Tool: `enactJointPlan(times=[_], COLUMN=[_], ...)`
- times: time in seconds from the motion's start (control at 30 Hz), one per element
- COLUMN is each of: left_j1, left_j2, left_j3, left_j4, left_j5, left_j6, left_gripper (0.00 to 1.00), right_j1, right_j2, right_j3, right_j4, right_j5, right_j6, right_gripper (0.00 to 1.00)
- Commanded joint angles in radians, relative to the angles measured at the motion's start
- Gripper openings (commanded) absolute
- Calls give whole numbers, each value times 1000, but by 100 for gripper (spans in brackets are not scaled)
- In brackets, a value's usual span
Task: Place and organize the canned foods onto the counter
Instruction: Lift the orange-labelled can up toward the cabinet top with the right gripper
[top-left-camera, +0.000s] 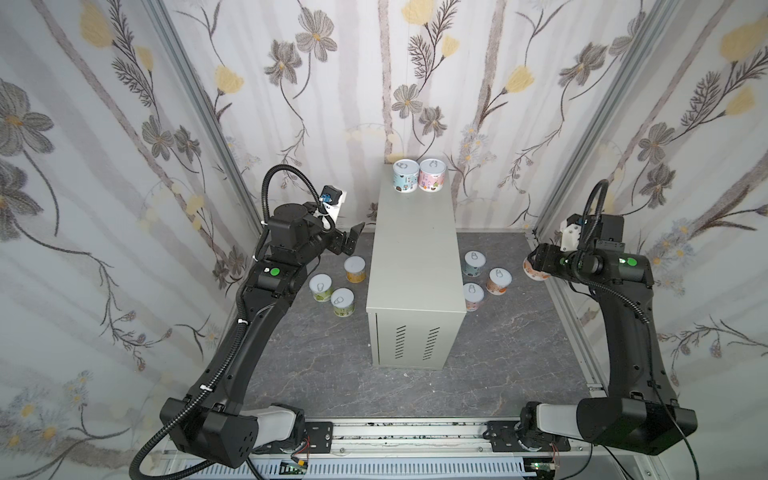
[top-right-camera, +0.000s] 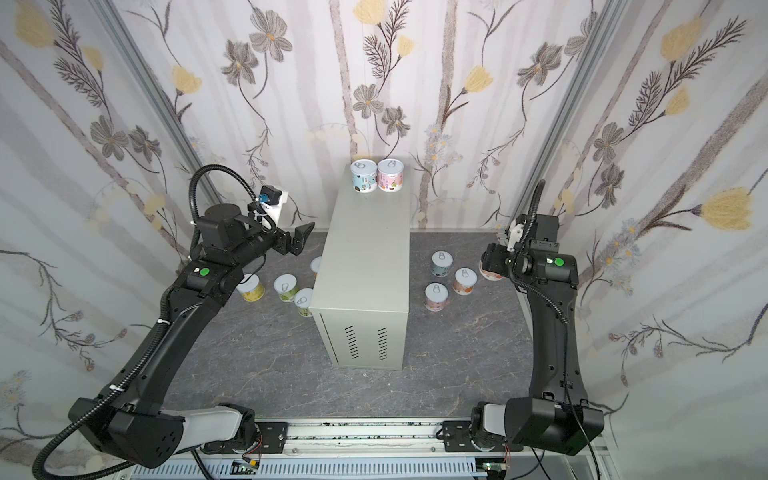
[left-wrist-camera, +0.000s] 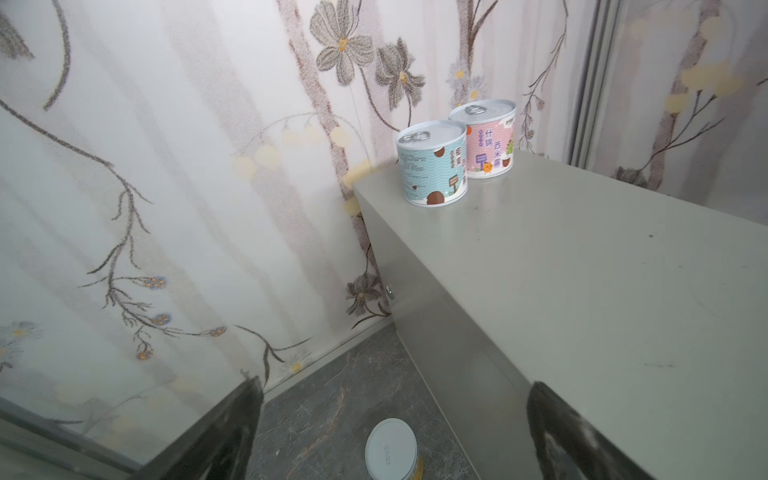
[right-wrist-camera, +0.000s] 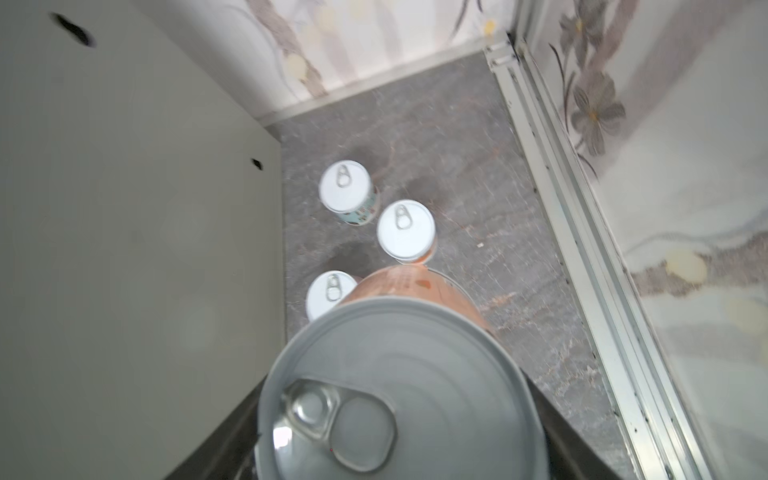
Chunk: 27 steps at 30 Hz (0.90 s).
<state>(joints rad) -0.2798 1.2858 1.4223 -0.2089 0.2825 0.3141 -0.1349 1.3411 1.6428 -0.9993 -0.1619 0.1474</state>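
The counter (top-left-camera: 415, 266) (top-right-camera: 365, 266) stands in the middle, with a pale blue can (top-left-camera: 406, 176) (left-wrist-camera: 432, 162) and a pink can (top-left-camera: 432, 174) (left-wrist-camera: 486, 139) side by side at its far end. My right gripper (top-left-camera: 536, 266) (right-wrist-camera: 395, 436) is shut on an orange-labelled can (top-left-camera: 532, 272) (top-right-camera: 487, 272) (right-wrist-camera: 399, 386), held above the floor to the right of the counter. My left gripper (top-left-camera: 353, 241) (top-right-camera: 301, 240) (left-wrist-camera: 395, 386) hangs open and empty left of the counter, above a yellow-labelled can (top-left-camera: 355, 269) (left-wrist-camera: 390, 451).
Two green cans (top-left-camera: 321, 288) (top-left-camera: 343, 302) stand on the floor left of the counter. On its right stand a blue can (top-left-camera: 474, 264) (right-wrist-camera: 345, 191), an orange one (top-left-camera: 499, 281) (right-wrist-camera: 405, 228) and a pink one (top-left-camera: 473, 296) (right-wrist-camera: 328, 295). Floral walls close in three sides.
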Motion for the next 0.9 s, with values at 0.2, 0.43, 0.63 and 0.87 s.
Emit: enactJointPlan(times=[0.2,0.43,0.63,0.87], left_j1=[-1,-21,-102,-235], left_j2=[19,-2,-23,-23], left_j3=[116,125,111,70], left_j4=[-95,-82,-83,-86], left_j5=[283,349,353,283], left_j6=[-17,-39,-48,-52], left_gripper=[100,100,100,100], right_j1=[279,465,601,678], right_j2=[148,229,247,312], right_j3=[479,644,644,645], right_j4=[-230,-232,-156,-107], right_j5=[-13,10,31,48], right_j6=[-15,27,56,55], right_gripper=[42,42,43,44])
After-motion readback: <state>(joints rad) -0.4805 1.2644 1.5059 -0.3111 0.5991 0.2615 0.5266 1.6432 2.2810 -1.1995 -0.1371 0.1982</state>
